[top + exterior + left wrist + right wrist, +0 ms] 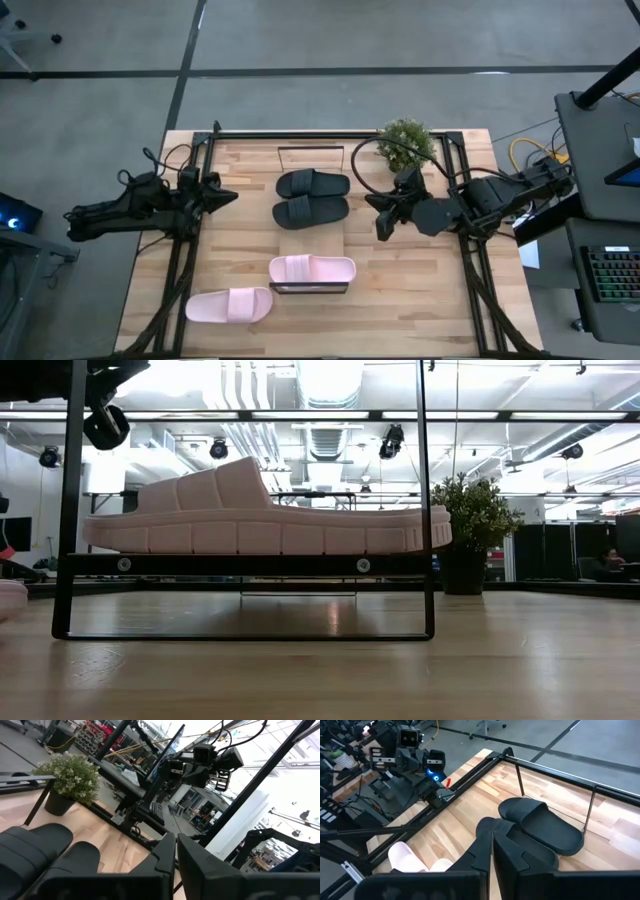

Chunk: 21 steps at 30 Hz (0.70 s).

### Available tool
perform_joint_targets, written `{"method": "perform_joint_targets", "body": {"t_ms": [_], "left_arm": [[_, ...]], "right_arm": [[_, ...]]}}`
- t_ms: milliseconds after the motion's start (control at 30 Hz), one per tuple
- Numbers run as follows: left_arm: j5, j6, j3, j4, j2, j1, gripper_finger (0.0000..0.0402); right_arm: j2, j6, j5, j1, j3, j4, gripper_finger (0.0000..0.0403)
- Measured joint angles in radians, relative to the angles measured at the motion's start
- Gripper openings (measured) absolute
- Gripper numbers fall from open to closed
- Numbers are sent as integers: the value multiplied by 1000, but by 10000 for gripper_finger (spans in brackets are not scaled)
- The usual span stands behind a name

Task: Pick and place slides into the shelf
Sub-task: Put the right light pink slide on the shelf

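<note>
Right pincer (382, 226) hangs empty with its fingers pressed together, just beside the two black slides (312, 197) on the shelf (312, 150), over bare bench (420, 290). The left pincer (228, 196) is likewise closed on nothing, waiting at the bench's left edge. One pink slide (312, 269) sits on the shelf's near end, and the other pink slide (229, 305) lies on the bench by the near left corner, well apart from the right pincer. That loose one looks like the piece left to place. For a good pick, I would spread the fingers before descending, straddle the wide strap rather than the sole, lift clear of the shelf's black frame (310, 289), and set it down beside its pink partner. A small potted plant (406, 143) stands at the far right; keep the elbow away from it.
</note>
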Motion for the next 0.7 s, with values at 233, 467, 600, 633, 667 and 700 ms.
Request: {"method": "perform_joint_targets", "body": {"t_ms": [233,467,600,633,667,700], "left_arm": [[0,0,0,2,3,0,4],[0,1,0,-2,2,0,4],[0,1,0,-2,2,0,4],[0,1,0,-3,2,0,4],[1,1,0,-3,2,0,4],[3,1,0,-3,2,0,4]], "right_arm": [[-1,0,-4,0,0,0,9],[0,26,-4,0,-2,2,9],[0,35,-4,0,-2,2,9],[0,41,-4,0,-2,3,9],[0,51,-4,0,-4,4,9],[0,64,-4,0,-6,4,9]]}}
